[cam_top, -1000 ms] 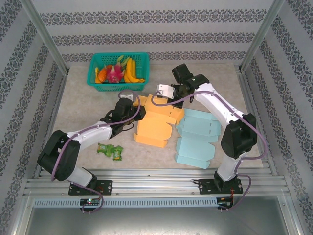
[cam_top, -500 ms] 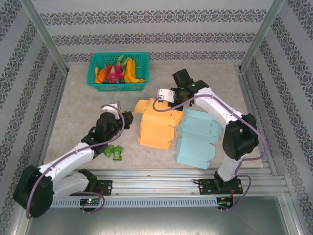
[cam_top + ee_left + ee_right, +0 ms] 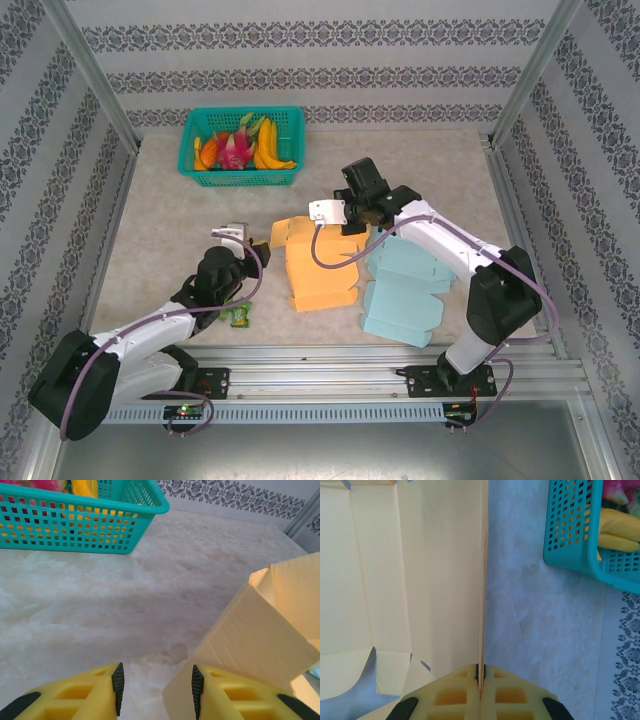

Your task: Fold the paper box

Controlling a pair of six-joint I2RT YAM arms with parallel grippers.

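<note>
The teal basket (image 3: 240,177) at the table's far left holds what look like bananas (image 3: 268,147) and a pink dragon fruit (image 3: 233,148). The orange paper box (image 3: 320,268) stands half-open mid-table, one wall edge pinched in the right gripper (image 3: 480,672). The left gripper (image 3: 155,689) sits just beside the box, jaws apart around nothing.

Right gripper (image 3: 480,682) pinching orange paper box (image 3: 410,580) edge, beside teal basket (image 3: 580,535).

top: high, looking down, far | wrists: close, low | shared: paper box (image 3: 320,275), basket (image 3: 236,177)
</note>
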